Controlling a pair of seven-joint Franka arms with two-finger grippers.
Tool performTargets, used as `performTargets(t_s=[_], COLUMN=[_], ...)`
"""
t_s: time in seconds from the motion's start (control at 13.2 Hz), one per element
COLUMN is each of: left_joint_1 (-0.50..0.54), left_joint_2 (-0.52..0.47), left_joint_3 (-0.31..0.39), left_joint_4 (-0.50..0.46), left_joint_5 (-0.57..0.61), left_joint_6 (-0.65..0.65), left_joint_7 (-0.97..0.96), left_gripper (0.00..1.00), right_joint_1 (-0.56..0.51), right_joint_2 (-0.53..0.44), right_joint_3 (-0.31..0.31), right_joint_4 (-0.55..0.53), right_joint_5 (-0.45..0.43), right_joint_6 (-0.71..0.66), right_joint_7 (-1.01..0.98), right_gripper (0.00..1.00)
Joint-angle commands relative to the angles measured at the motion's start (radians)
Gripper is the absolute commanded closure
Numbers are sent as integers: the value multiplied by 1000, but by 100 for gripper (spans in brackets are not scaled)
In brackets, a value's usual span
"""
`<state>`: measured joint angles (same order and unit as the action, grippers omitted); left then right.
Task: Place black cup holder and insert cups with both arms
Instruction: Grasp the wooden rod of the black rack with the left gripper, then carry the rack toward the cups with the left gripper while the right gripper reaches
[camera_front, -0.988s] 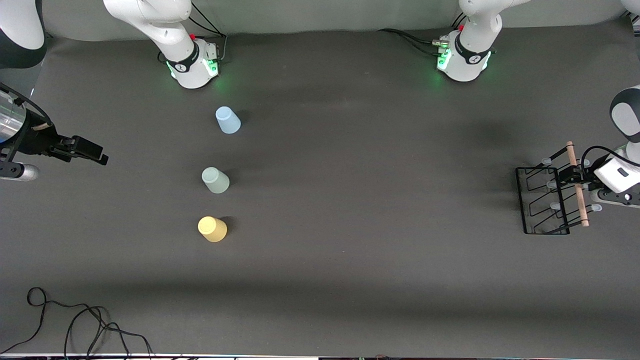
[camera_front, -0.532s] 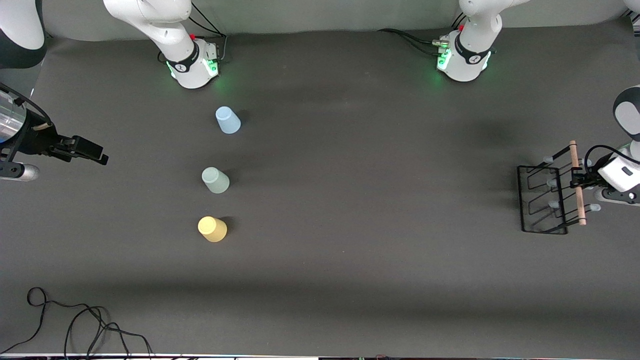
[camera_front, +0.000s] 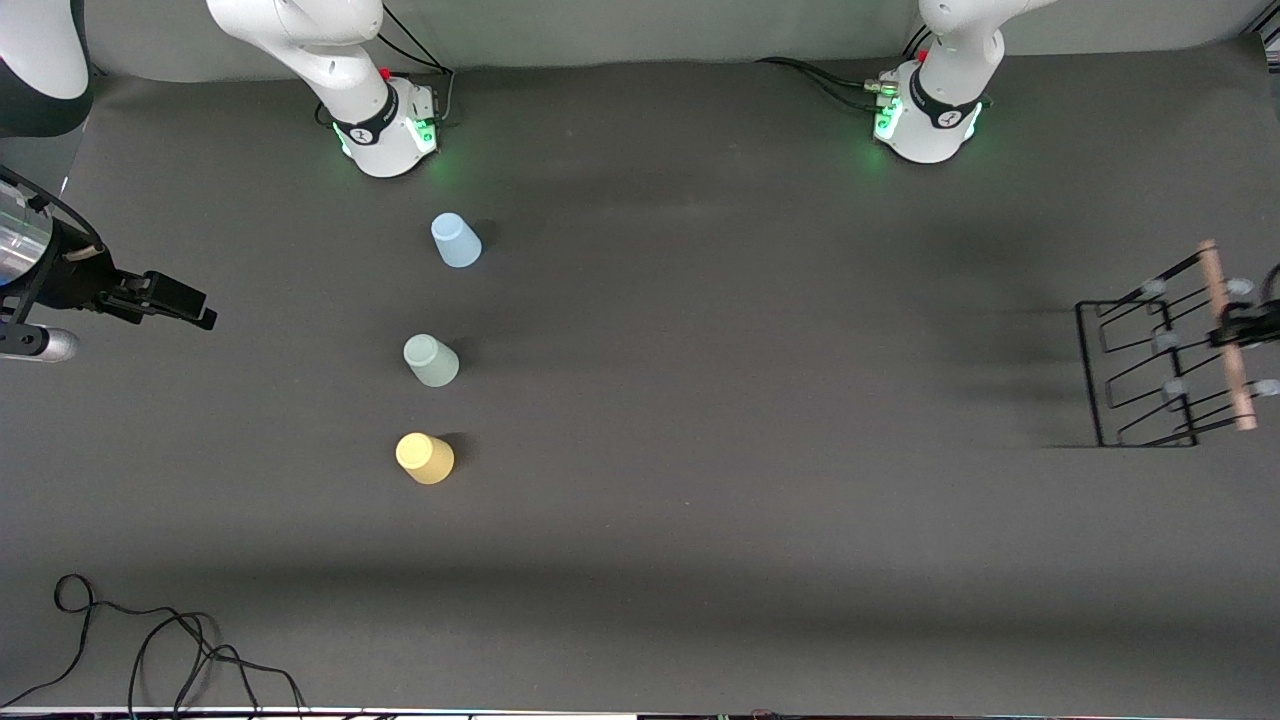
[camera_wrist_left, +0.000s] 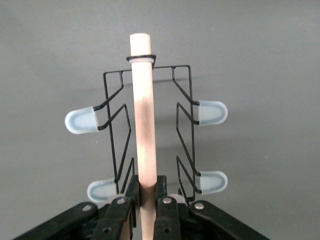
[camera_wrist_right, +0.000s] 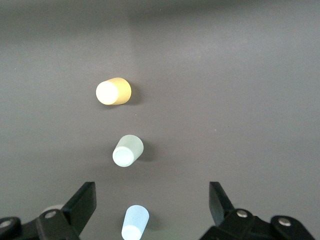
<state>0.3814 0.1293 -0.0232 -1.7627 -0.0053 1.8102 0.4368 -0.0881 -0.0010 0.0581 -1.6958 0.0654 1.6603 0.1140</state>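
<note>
The black cup holder (camera_front: 1218, 295) hangs off the table at the left arm's end, its shadow on the mat below. My left gripper (camera_front: 1230, 338) is shut on its wooden rod handle (camera_wrist_left: 142, 115); pale-capped pegs (camera_wrist_left: 210, 112) stick out on both sides. Three cups stand upside down in a row toward the right arm's end: light blue (camera_front: 456, 241) nearest the bases, grey-green (camera_front: 431, 360) in the middle, yellow (camera_front: 425, 458) nearest the front camera. My right gripper (camera_front: 195, 305) waits open and empty at its end of the table. Its wrist view (camera_wrist_right: 152, 205) shows blue (camera_wrist_right: 136, 223), grey-green (camera_wrist_right: 128, 150) and yellow (camera_wrist_right: 113, 91).
The dark mat (camera_front: 750, 400) covers the table. The two arm bases (camera_front: 385, 130) (camera_front: 930, 120) stand along its edge farthest from the front camera. Loose black cables (camera_front: 150, 650) lie at the corner nearest the front camera, at the right arm's end.
My left gripper has lifted the cup holder off the mat and carried it toward the table edge at the left arm's end. The right arm and the cups have not moved.
</note>
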Motion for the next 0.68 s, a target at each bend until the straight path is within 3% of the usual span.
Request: performTargets(t_s=[0.0,0.3,0.46,0.61], left_joint_1=[-15,-191,-312,-471], left_joint_2=[0,-4,4,42], left_joint_3=[-17,-47,-58,-61], left_joint_4=[126,143,150,198], left_joint_5=[-2,-18,-96,-99], left_joint_6=[-149,-161,-137,-121], left_joint_7=[-71,-275,-343,-548], left_gripper=[100,100,100,100], right_joint_1=[-7,-7,-7,-7], right_joint_2=[6,6,6,4], right_joint_3=[3,3,3,3], right_joint_4=[24,22,22,22], right_joint_5=[-12,-12,-12,-12], right_joint_6=[-24,-24,-22,-24], right_joint_7=[-4,-4,-4,-4], right_gripper=[0,0,0,0])
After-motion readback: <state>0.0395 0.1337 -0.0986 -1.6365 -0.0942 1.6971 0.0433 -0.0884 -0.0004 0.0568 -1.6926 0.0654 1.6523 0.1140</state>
